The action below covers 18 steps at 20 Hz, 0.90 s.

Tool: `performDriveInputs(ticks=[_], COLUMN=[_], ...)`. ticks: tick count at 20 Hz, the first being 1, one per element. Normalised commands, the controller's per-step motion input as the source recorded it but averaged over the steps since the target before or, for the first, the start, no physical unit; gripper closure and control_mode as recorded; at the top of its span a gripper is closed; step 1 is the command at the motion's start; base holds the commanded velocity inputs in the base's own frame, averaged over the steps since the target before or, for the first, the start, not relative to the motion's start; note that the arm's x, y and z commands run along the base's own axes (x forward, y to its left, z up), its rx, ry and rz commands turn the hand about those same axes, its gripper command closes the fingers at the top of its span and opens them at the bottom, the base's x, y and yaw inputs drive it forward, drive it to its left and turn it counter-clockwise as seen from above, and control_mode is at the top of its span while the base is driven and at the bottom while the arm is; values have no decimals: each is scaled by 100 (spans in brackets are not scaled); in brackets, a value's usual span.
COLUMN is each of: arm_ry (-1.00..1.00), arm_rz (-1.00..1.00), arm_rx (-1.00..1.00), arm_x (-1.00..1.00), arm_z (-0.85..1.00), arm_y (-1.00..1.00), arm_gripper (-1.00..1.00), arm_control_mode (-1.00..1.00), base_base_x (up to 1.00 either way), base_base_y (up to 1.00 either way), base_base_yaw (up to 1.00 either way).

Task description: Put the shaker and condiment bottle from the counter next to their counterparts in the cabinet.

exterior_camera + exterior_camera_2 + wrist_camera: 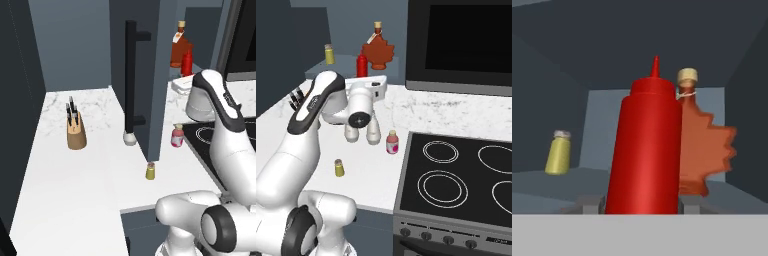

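Your gripper (641, 204) is clamping the upright condiment bottle (644, 155) just left of the maple-leaf bottle (704, 150) inside the cabinet (572, 60)

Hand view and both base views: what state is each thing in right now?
Gripper: shut on the red bottle.
Red bottle: upright, at the cabinet shelf.
Maple-leaf bottle: upright on the shelf.
Yellow shaker: upright on the counter.
Cabinet door: open.

Kitchen, stovetop (456, 175), marble counter (65, 175), knife block (76, 131)
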Motion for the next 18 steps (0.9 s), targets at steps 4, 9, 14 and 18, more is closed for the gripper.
performDriveInputs(ticks=[4,9,14,18], arm_ry=[0,0,2,2], arm_rz=[-7,-6,-4,0], arm_rx=[2,3,0,0], arm_x=[2,0,13,22], arm_z=[47,45,36,8], arm_y=[-2,-2,0,0], arm_gripper=[100,100,100,100], arm_control_mode=[-100,-100,-100,-100], base_base_x=[0,0,0,0], base_base_y=[0,0,0,0], base_base_yaw=[0,0,0,0])
